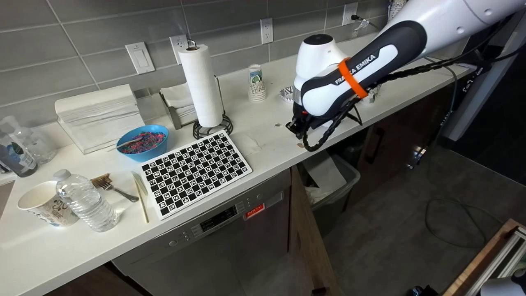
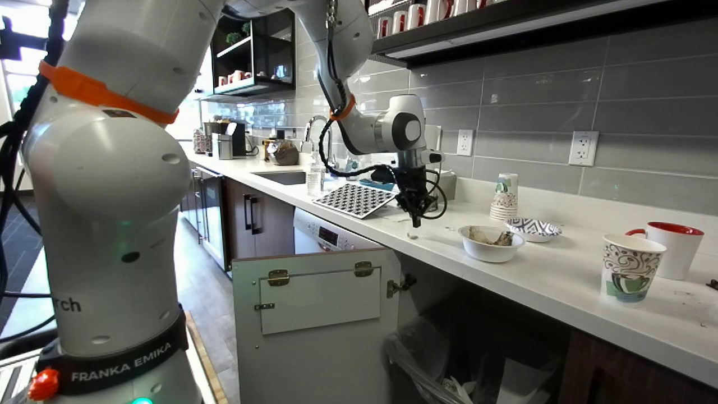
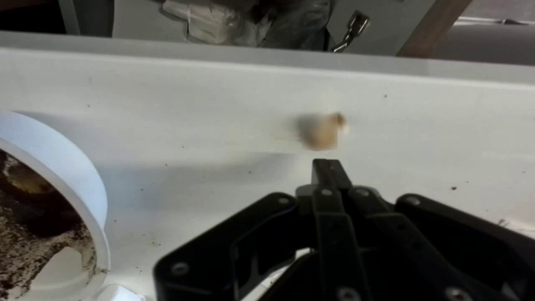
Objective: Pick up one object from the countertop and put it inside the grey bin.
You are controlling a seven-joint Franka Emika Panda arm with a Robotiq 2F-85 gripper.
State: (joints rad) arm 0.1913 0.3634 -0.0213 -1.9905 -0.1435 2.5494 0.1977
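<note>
1. The bench (image 2: pixel 549 269) carries the white bowl (image 2: pixel 489 255); coming down too hard beside that bowl would jam my hand (image 3: pixel 331 171) against a firm surface.
2. The cabinet door (image 2: pixel 320 365) stands swung out, lower than the bowl; a careless sweep down could bump it.
3. The grey bin (image 1: pixel 346 187) sits lower than the bowl too, partly tucked under the bench, so letting go early could miss it.
4. My hand is near the bowl, not touching, clenched with nothing visible between its tips; unless I spread them first, I'd only shove things.
5. The bowl holds a brown mess (image 3: pixel 25 234); brushing its wall sideways could spill it.
6. The small brown scrap (image 3: pixel 321 133), probably my object, lies near the bowl on my hand's side, blurred; pushed the wrong way, it may go over the front edge.
</note>
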